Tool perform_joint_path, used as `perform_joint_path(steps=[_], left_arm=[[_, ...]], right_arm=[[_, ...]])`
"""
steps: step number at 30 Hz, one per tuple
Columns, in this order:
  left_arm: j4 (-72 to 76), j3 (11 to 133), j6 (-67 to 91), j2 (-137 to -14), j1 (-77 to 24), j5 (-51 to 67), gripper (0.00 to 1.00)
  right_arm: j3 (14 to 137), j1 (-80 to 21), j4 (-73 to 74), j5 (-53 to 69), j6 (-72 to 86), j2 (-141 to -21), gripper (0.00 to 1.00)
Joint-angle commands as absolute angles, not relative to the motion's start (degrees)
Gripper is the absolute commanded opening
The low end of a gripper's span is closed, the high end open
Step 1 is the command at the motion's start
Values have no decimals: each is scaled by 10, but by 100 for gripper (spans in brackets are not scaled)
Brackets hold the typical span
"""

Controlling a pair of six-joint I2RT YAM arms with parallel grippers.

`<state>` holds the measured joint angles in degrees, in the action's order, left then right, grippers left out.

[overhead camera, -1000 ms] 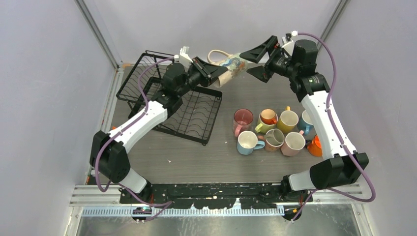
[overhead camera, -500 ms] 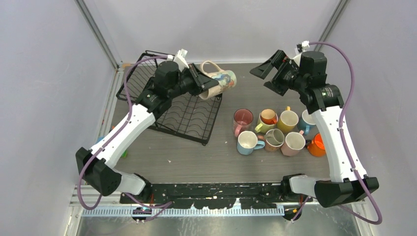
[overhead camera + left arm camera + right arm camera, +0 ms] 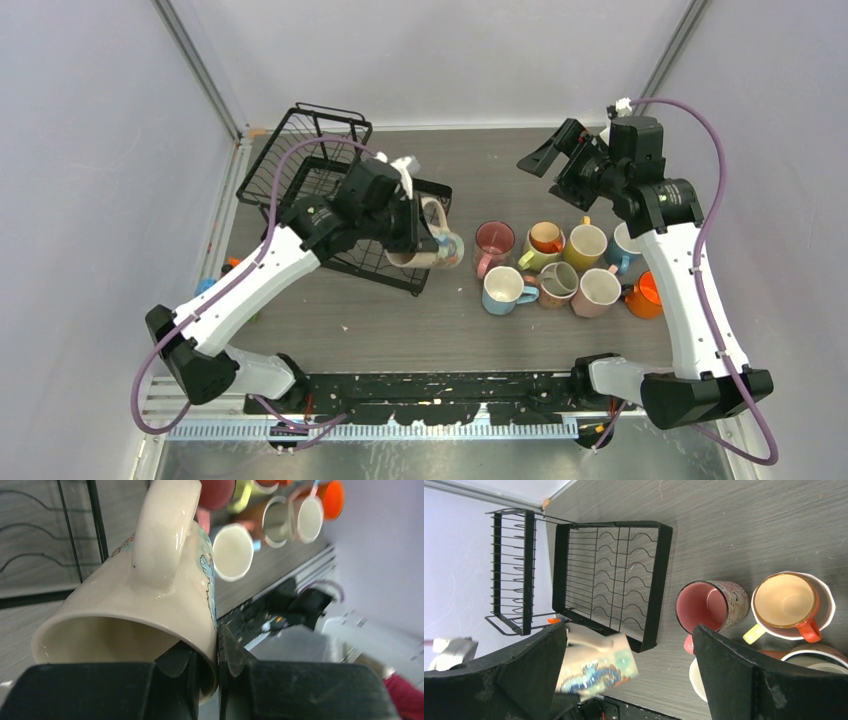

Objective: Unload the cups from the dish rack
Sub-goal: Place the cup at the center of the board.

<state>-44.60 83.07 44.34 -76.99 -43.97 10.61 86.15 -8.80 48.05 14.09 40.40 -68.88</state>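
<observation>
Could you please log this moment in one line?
left gripper: shut on cream mug; right gripper: open; dish rack: empty; other cups: on table

Place: a robot lab cell, no home kitchen here.
Walls: plain pale panels [image 3: 90,200] box it in, with an aluminium post [image 3: 199,70] at the corner.
Bench: grey wood-grain table [image 3: 400,325].
Rig: two white-and-black arms [image 3: 250,280] are bolted to a black rail [image 3: 430,385], with purple cables [image 3: 700,125] looping loose.
Props: a dish rack [image 3: 305,125], cups and a few small colourful things.
</observation>
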Motion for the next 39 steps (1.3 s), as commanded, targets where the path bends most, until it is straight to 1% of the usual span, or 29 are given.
perform_joint_path(steps=[1,5,10,14,22,32,39], left_arm=[[-504,899,382,-762,-509,55,0],[-537,891,376,-789,-551,31,0],[-536,881,372,-835,-599,19,0],[-521,879,371,-883,-617,20,0],[-505,884,390,-953,-627,8,0],[-535,918,414,-1019,-631,-30,0],[-548,952,439,-1056,-631,-20,0]], right_arm=[[850,-89,464,137,398,-689,100],[845,-89,463,141,400,-697,100],[839,-90,457,139,402,-698,100],[833,-90,457,137,404,-697,100],[819,-89,456,133,404,-690,100],[814,-89,452,141,406,-689,100],[802,-89,440,148,411,-685,100]])
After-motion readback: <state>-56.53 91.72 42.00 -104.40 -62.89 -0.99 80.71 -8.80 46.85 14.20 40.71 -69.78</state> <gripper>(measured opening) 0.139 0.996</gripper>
